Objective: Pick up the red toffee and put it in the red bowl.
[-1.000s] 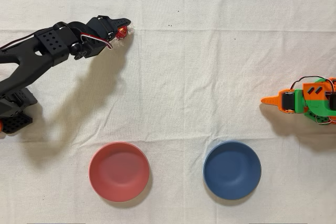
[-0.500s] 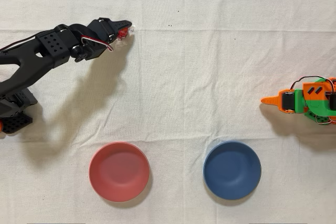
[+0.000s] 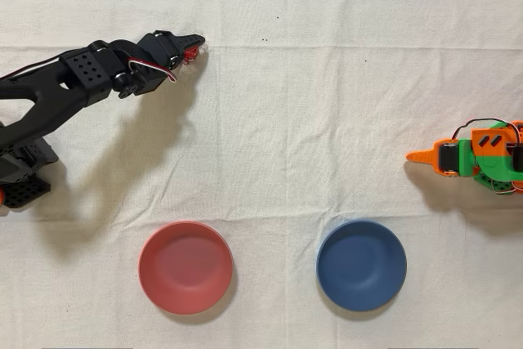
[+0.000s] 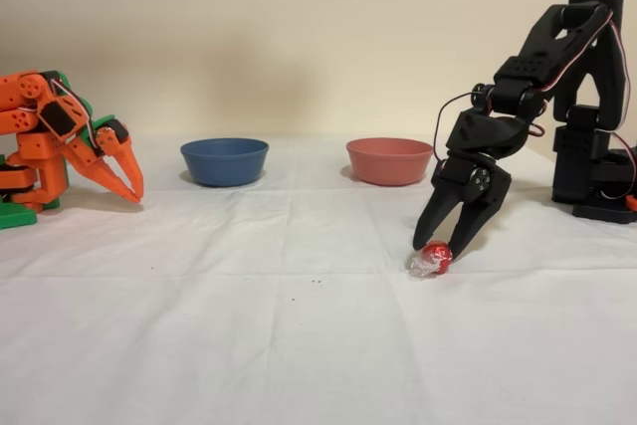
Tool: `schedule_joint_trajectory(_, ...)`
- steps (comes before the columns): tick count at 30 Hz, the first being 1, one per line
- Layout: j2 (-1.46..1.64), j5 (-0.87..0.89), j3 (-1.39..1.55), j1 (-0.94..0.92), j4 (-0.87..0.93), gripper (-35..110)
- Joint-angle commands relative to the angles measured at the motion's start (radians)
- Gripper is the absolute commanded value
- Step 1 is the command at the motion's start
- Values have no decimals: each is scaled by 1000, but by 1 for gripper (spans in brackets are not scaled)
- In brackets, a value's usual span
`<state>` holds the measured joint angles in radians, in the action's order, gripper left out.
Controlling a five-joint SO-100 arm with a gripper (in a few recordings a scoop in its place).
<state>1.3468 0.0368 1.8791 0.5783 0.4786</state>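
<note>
gripper [image 4: 438, 244]: low at right centre of fixed view, jaws straddling the red toffee [image 4: 435, 257], unchanged since a second ago, not seen clamped yet
red toffee: on white cloth [image 3: 327, 120], upper left of overhead view [image 3: 193, 52], now mostly hidden under the fingers
change: hardly any, still around the candy; grasp looked imminent, lift not begun
red bowl [image 3: 185, 267]: lower left overhead, empty, well apart from the toffee
blue bowl [image 3: 361, 265]: beside it, not the target
markings: none legible

No readable text, label, brand, number or sign appeared anywhere in either view, whether on the two arms, the two bowls, the candy wrapper or the white cloth.
</note>
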Motion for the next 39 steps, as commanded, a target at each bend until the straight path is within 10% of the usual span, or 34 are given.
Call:
schedule_joint_trajectory(1, 11, 9, -2, 6, -12, 27)
schedule_joint_trajectory(39, 104, -11, 104, -6, -17, 11)
